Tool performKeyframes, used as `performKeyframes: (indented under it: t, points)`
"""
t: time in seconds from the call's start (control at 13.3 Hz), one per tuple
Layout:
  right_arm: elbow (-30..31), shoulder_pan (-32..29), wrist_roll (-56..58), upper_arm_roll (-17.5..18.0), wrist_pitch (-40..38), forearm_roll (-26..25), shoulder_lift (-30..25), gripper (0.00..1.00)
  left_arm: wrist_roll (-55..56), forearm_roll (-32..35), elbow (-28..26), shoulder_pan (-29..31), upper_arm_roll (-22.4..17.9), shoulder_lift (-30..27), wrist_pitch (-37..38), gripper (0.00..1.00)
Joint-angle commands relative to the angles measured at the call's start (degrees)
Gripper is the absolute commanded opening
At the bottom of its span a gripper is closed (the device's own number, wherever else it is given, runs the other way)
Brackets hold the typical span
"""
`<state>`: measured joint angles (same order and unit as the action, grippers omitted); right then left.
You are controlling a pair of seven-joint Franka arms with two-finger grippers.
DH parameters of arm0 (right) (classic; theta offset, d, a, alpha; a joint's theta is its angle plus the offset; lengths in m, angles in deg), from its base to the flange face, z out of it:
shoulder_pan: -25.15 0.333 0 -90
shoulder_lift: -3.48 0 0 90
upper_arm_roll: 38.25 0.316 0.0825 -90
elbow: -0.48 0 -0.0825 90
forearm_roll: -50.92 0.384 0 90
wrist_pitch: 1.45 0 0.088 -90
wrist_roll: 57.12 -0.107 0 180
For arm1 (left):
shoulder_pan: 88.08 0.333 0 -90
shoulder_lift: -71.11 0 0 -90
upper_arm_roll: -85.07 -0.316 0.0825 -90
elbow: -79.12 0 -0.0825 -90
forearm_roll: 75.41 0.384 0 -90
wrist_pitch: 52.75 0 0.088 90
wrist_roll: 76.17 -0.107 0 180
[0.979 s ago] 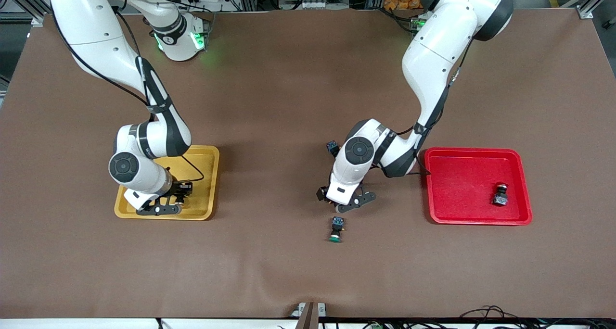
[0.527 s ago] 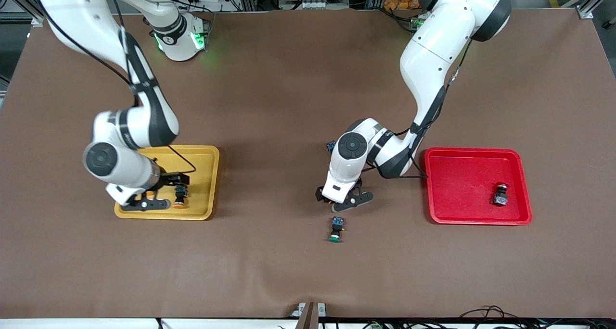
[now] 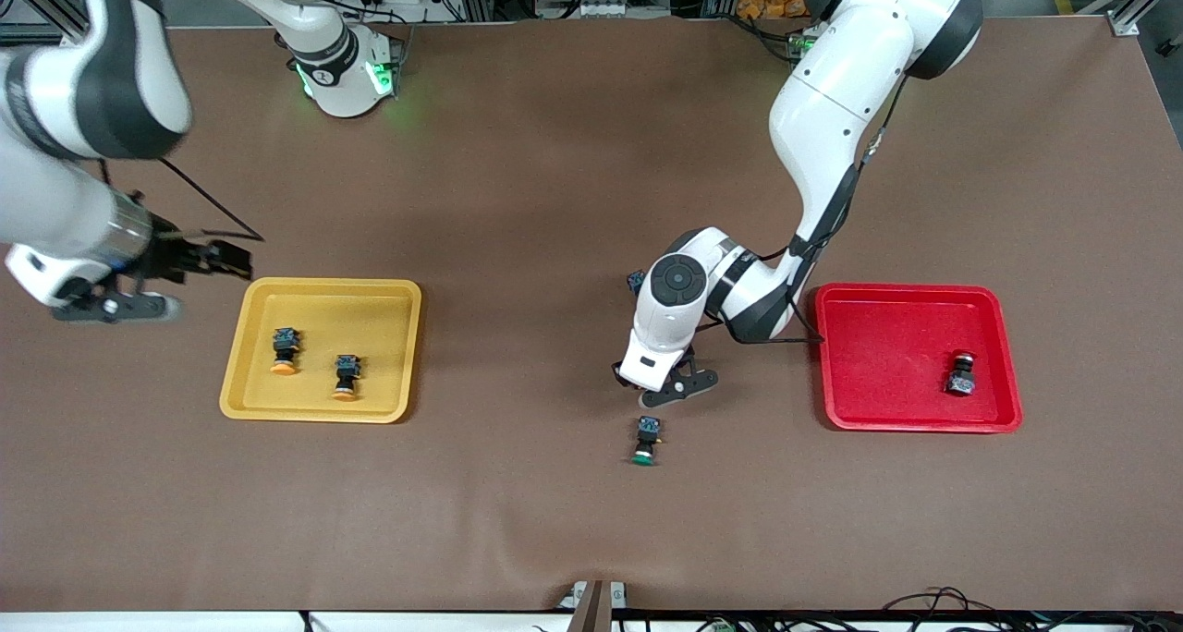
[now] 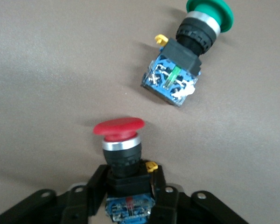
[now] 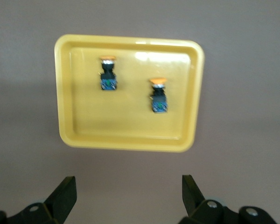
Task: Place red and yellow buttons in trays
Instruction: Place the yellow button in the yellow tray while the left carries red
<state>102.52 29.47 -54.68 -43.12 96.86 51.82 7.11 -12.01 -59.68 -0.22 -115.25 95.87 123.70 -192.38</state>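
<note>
Left gripper (image 4: 128, 205) is sitting low on the brown table (image 3: 554, 151), fingers clenched on the black body of a red-capped button (image 4: 122, 154), cap pointing away from the wrist. A green-capped button (image 3: 646, 439) is lying on its side just ahead of that cap, nearer the front camera than the gripper, apart from it with bare cloth between. A second small switch (image 3: 637, 281) is peeking out by the left arm's wrist, farther from the camera; its cap colour cannot be told.

Red tray (image 3: 887, 419) is lying beside the left gripper toward the left arm's end of the table, its near rim a short way off. One red button (image 3: 961, 373) is resting inside it, toward the rim farthest from the gripper; the rest of the tray floor is bare.

Right gripper (image 5: 126, 193) is hanging in the air with fingers spread wide and nothing between them, off the yellow tray (image 3: 238, 401) on the side toward the right arm's end of the table. Both yellow buttons (image 3: 285, 351) are lying in that tray side by side, not touching, caps toward the front camera.

Wide bare cloth is lying between the two trays and along the table edge nearest the camera. Aluminium framing and cables are running along the robots' edge.
</note>
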Motion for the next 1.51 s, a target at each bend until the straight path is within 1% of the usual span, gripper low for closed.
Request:
performKeyframes:
  t: [0.0,0.15,0.23,0.38,0.53,0.6,0.68,0.75,0.83,0.98,1.13,1.21,1.28,1.36,1.43]
  points:
    - [-7.9,-4.5,4.5,0.8,-8.5,-0.5,-0.3,1.0,1.3,1.6,0.4,0.4,-0.3,-1.6,1.7,0.0]
    - [-11.9,-6.3,6.8,0.8,-12.5,-0.7,-0.3,1.0,-0.5,1.8,0.5,1.2,-0.1,-4.1,10.0,0.0]
    - [-13.5,-6.7,6.9,0.8,-14.2,-1.0,-0.3,1.0,-2.4,1.7,0.5,1.8,0.1,-6.3,13.2,0.0]
    - [-14.1,-6.8,6.8,0.7,-14.7,-2.1,-0.6,1.0,-7.7,1.2,0.5,3.5,0.5,-11.0,19.1,0.0]
    - [-13.4,-6.3,6.3,0.7,-13.6,-2.8,-2.0,1.0,-17.3,-0.1,-0.2,7.6,1.3,-16.1,25.0,0.0]
    - [-12.9,-4.7,6.2,-0.3,-13.4,-2.8,-1.9,1.0,-22.7,-1.7,-0.5,10.5,2.2,-18.1,28.4,0.0]
    - [-12.5,-1.1,6.1,-2.8,-13.3,-2.8,-1.7,1.0,-28.0,-3.4,-1.4,13.8,3.5,-20.4,31.2,0.0]
    - [-11.4,1.2,6.1,-4.7,-13.3,-2.7,-1.8,1.0,-32.8,-4.2,-2.8,17.5,5.2,-22.2,32.7,0.0]
    - [-9.4,1.1,6.1,-4.5,-13.3,-2.6,-2.7,1.0,-37.2,-4.2,-4.7,21.5,7.2,-24.0,32.8,0.0]
    - [-4.7,0.4,6.1,-2.4,-11.5,-2.0,-6.5,1.0,-43.7,-4.2,-8.8,29.2,11.0,-26.5,32.8,0.0]
    - [-0.5,0.3,6.1,-2.3,-7.8,-2.0,-8.8,1.0,-50.1,-4.2,-12.6,35.2,13.0,-26.7,31.7,0.0]
    - [-1.0,-0.4,6.1,-2.3,-7.7,-2.0,-8.6,1.0,-52.4,-4.2,-15.2,37.3,13.2,-26.7,29.6,0.0]
    - [-2.6,-2.4,6.2,-0.9,-8.0,-2.0,-8.4,1.0,-55.2,-4.2,-17.7,39.0,13.2,-26.7,26.5,0.0]
    - [-4.5,-5.3,6.5,1.9,-8.5,-2.0,-8.1,1.0,-58.0,-4.2,-20.5,40.8,13.2,-26.2,22.8,0.0]
    - [-5.8,-6.3,6.6,3.1,-8.6,-2.0,-7.8,1.0,-59.8,-4.2,-23.7,42.9,13.2,-26.0,18.5,0.0]
